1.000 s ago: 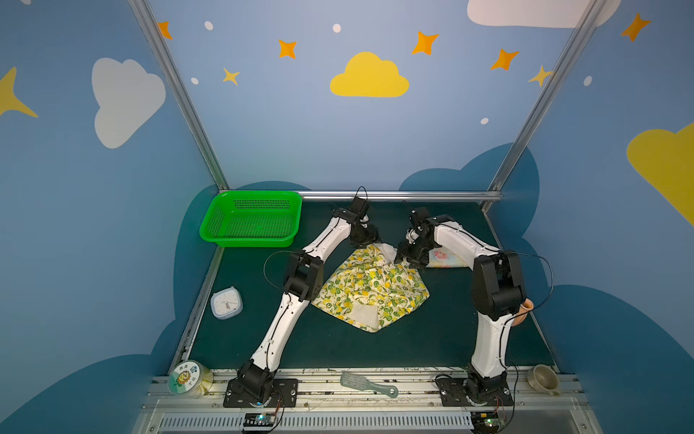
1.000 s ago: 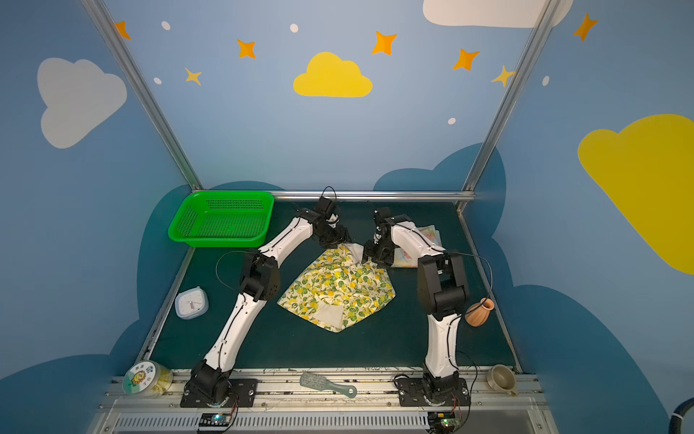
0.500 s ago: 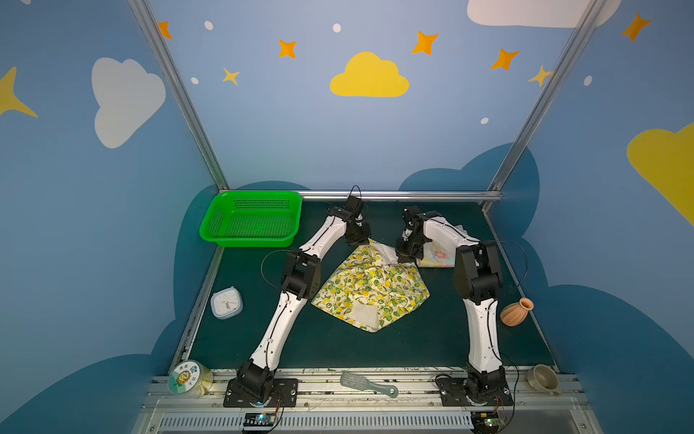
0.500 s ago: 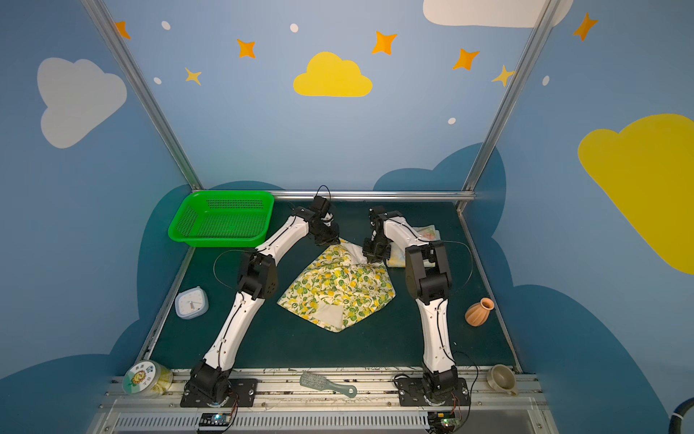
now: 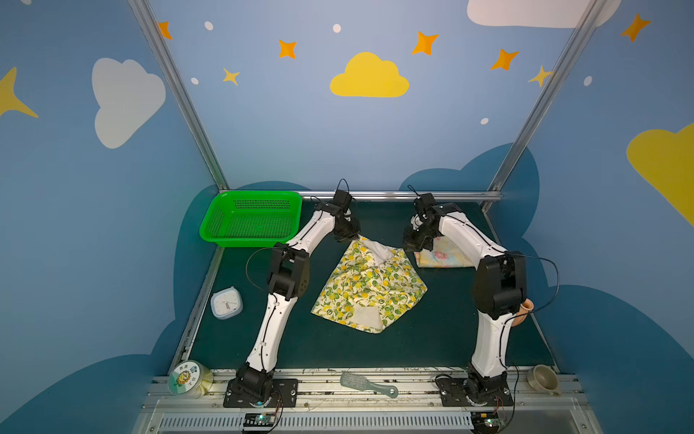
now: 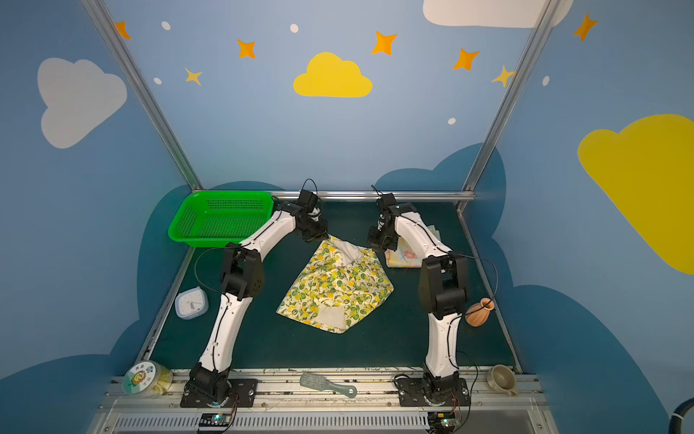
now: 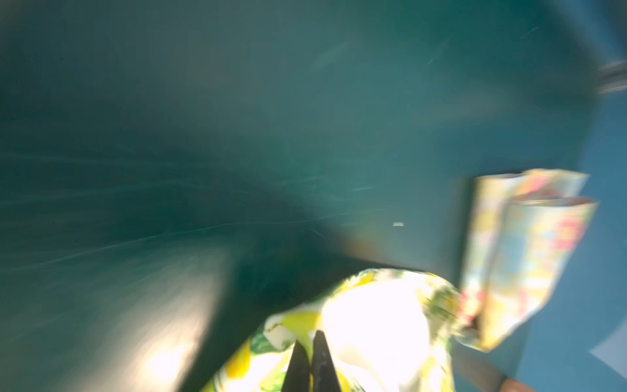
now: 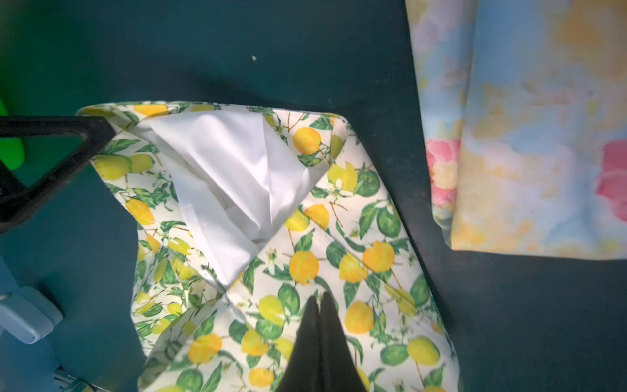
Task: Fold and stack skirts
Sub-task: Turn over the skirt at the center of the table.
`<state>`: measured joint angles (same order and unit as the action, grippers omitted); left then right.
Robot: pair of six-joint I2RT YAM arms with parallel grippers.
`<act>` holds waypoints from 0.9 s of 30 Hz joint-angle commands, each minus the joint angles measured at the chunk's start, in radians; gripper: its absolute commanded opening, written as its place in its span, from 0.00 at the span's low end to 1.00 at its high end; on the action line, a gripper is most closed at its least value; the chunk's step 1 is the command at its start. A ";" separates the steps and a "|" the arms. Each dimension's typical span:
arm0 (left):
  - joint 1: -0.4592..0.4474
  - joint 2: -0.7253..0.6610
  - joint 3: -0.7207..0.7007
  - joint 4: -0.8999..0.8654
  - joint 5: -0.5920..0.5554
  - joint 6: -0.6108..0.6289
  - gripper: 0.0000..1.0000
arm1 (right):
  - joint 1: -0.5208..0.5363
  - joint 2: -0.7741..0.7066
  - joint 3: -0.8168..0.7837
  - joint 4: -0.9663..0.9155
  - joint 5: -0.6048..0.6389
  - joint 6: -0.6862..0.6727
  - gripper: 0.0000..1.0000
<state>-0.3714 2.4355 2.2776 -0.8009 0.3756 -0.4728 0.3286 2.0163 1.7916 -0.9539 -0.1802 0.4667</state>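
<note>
Right tool is shut and empty above the lemon skirt; left tool is pinched narrow on the skirt's upper edge, centre frame in both top views, likely to lift it for a fold. The cloth is thin, limp and creased, with white lining showing. The pastel skirt (image 5: 443,257), a folded flat rectangle, lies just to its right on the table (image 5: 413,345).

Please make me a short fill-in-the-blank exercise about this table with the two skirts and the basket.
1. The mesh basket is ___ in colour.
2. The left gripper is shut on the cream skirt printed with ___.
3. The folded pastel skirt lies beside the robot's ___ arm.
Missing words: green; lemons; right.
</note>
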 commanded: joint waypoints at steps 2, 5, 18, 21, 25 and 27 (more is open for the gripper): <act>0.004 -0.140 -0.099 0.043 -0.010 0.033 0.04 | -0.001 0.055 0.000 -0.005 -0.004 -0.002 0.46; -0.001 -0.207 -0.220 0.086 -0.012 0.037 0.04 | 0.006 0.102 0.021 0.017 -0.003 0.006 0.57; -0.017 -0.338 -0.471 0.208 -0.007 0.009 0.04 | 0.072 0.338 0.363 0.000 0.080 0.010 0.64; -0.016 -0.351 -0.488 0.223 -0.001 -0.002 0.04 | 0.072 0.415 0.472 -0.040 0.111 0.016 0.64; -0.016 -0.369 -0.515 0.244 0.018 -0.014 0.04 | 0.070 0.494 0.554 -0.017 0.103 0.000 0.64; -0.016 -0.383 -0.534 0.257 0.027 -0.018 0.04 | 0.072 0.517 0.563 0.023 0.096 -0.023 0.64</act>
<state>-0.3866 2.0972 1.7611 -0.5732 0.3820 -0.4808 0.4026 2.4916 2.3344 -0.9356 -0.0994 0.4732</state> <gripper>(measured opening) 0.049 0.642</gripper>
